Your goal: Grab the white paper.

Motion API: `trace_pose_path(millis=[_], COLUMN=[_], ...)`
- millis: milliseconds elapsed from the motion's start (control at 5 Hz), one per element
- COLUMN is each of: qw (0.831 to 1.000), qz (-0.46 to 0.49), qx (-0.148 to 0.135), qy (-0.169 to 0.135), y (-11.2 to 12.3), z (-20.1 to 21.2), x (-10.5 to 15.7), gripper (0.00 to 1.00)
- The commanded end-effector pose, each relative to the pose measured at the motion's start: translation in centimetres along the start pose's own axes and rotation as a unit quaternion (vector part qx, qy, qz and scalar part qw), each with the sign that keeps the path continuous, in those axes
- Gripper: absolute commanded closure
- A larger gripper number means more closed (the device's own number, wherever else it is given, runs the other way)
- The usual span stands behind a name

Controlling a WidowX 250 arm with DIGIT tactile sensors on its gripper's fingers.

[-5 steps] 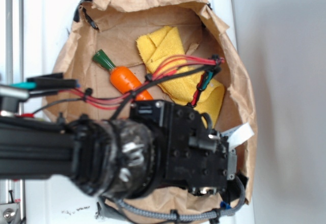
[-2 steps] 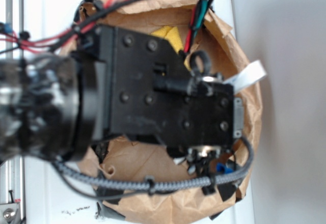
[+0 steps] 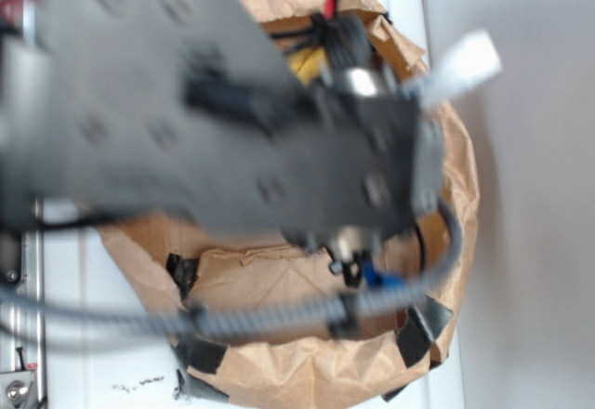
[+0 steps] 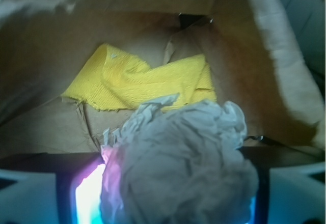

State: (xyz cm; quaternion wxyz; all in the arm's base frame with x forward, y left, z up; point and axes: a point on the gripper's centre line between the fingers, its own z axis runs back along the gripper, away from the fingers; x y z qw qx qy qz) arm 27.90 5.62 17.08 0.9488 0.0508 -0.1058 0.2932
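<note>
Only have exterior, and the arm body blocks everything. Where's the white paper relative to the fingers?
Observer: Wrist view shows the white paper between the two fingers, filling the lower middle of the frame.
Operator: Clamped?
Observer: Looks so. The wad reaches both fingers, and no gap is visible.
Operator: Anything else caught in there?
Observer: No. The yellow cloth lies behind the wad on the floor of the brown bag, apart from the fingers.
</note>
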Motion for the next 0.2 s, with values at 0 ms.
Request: trace_pose_path(millis=[0], qw=[0.997], qz=[-0.009], qx=[-0.013], qy=[-0.069], y=[1.21], z=[3.47], x=[-0.05], gripper=[1.00])
